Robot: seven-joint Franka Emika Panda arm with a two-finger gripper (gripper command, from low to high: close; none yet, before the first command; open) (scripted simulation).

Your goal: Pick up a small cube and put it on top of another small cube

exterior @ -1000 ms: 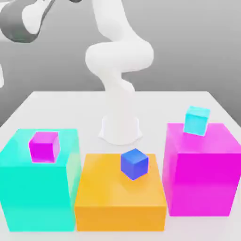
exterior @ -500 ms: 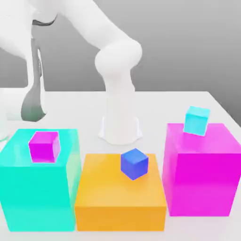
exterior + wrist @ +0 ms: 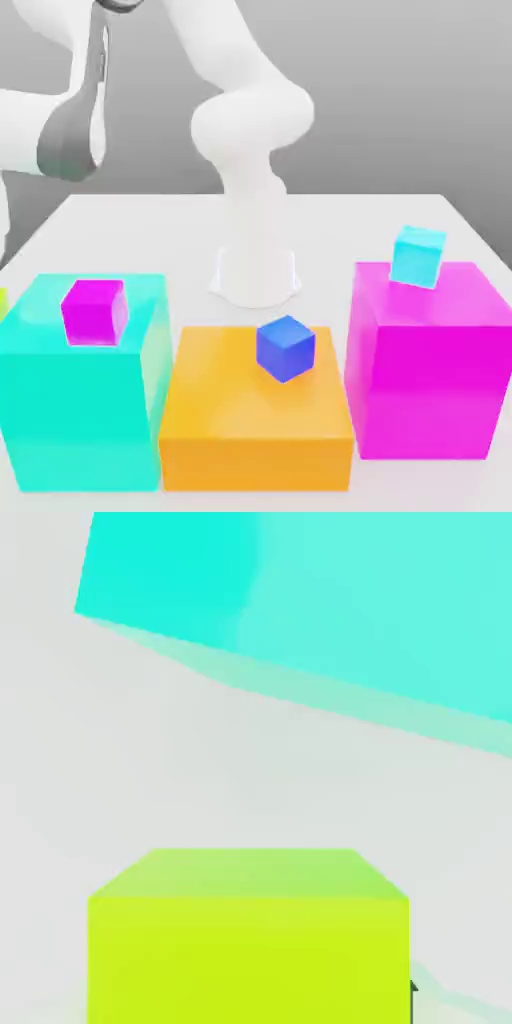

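A small yellow-green cube (image 3: 248,942) sits close in front of the hand camera, with a dark fingertip (image 3: 412,994) against its side. My gripper (image 3: 250,1007) is shut on this cube. A sliver of the yellow-green cube (image 3: 2,300) also shows at the exterior view's left edge, beside the big cyan block (image 3: 85,400). A small magenta cube (image 3: 94,311) rests on that cyan block. A small blue cube (image 3: 285,348) rests on the orange block (image 3: 255,425). A small cyan cube (image 3: 417,256) sits on the magenta block (image 3: 425,370).
The arm's white base (image 3: 256,270) stands on the white table (image 3: 150,230) behind the orange block. The arm bends over to the exterior view's left. The three big blocks form a row along the table's front. The big cyan block (image 3: 320,602) is near the hand.
The gripper went from open to shut within the last second. The arm swung down to the exterior view's left and has risen a little since; the yellow-green sliver now appears at the left edge.
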